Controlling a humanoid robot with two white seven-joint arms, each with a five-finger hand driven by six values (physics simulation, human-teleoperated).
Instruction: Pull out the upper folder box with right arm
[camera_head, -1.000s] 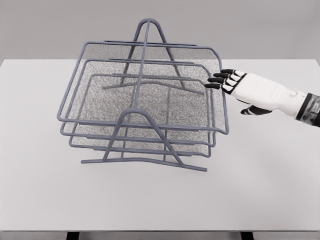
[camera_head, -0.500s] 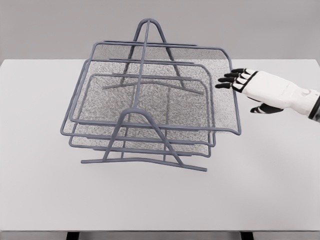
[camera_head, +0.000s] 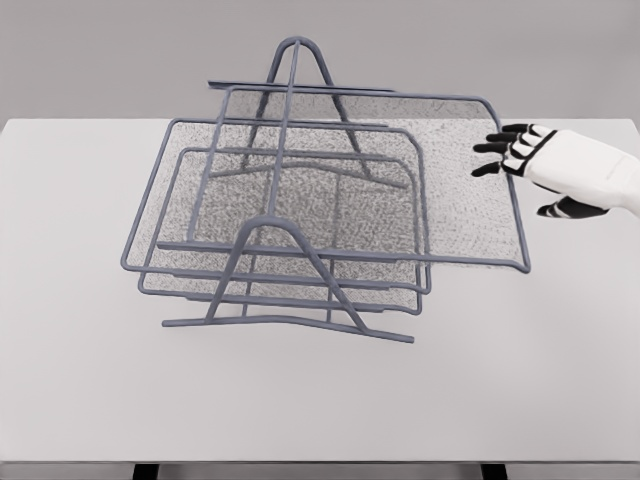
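Observation:
A grey wire rack (camera_head: 289, 120) holds three mesh folder boxes on the white table (camera_head: 500, 380). The upper folder box (camera_head: 455, 190) sticks out far to the right of the rack, its right rim well past the two lower boxes (camera_head: 300, 215). My right hand (camera_head: 522, 168) comes in from the right edge at that rim. Its black fingertips (camera_head: 490, 150) are hooked over the rim's upper part, and the thumb hangs below, off the wire. The left arm does not show.
The rack's foot bars (camera_head: 290, 325) rest on the table near the middle. The grey wall runs behind the table's far edge (camera_head: 80, 119).
The upper folder box has slid to the right out of the rack, and my right hand has moved right and slightly up with its rim. The rack and lower boxes stayed put.

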